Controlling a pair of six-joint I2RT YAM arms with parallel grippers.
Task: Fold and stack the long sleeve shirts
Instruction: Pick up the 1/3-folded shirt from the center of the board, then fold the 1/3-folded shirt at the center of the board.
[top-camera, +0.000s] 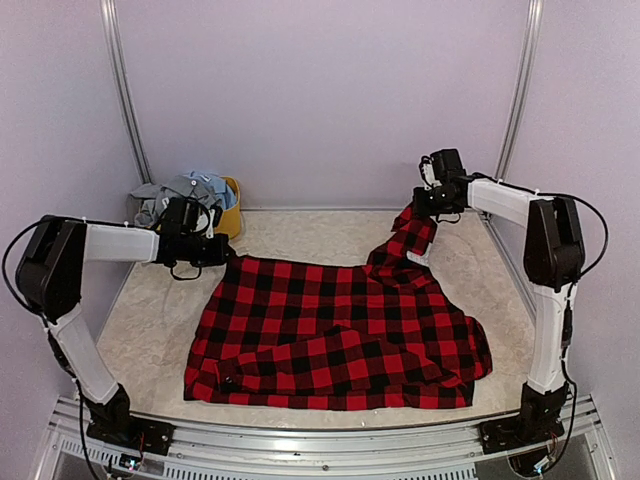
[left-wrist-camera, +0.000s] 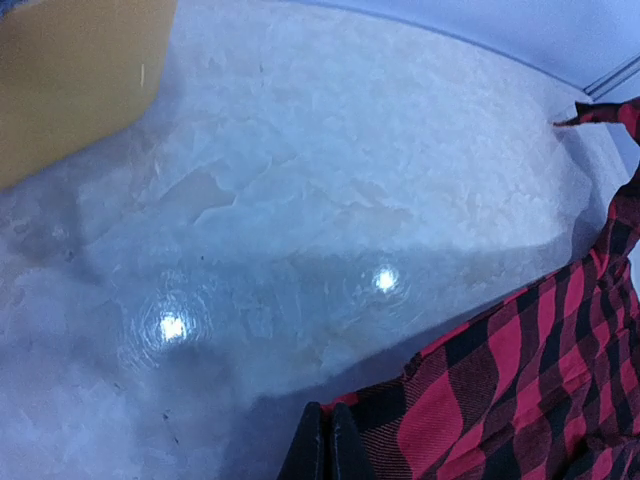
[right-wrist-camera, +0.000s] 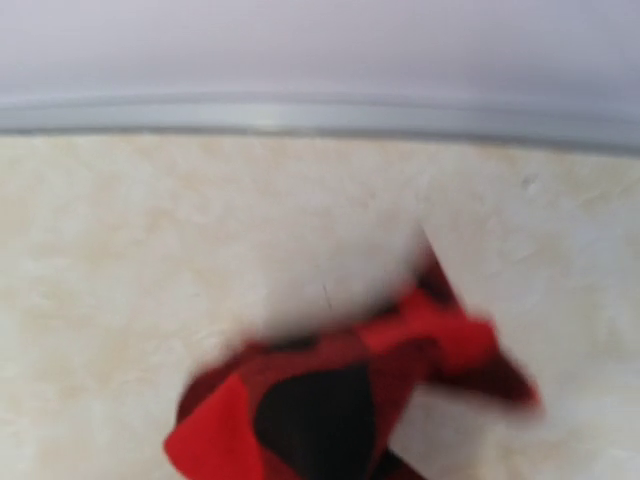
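The red-and-black check flannel shirt lies spread over the middle of the table, with its near edge bunched. My left gripper is shut on the shirt's far left corner, low over the table. In the left wrist view the black fingertips are pressed together on the cloth edge. My right gripper holds the far right part of the shirt lifted off the table. In the right wrist view a blurred bunch of the cloth hides the fingers. Grey and pale blue shirts are heaped at the far left.
A yellow tub stands at the far left corner beside the shirt heap, and it also shows in the left wrist view. Pale walls with metal posts close in the table. The marbled table top is bare at the left.
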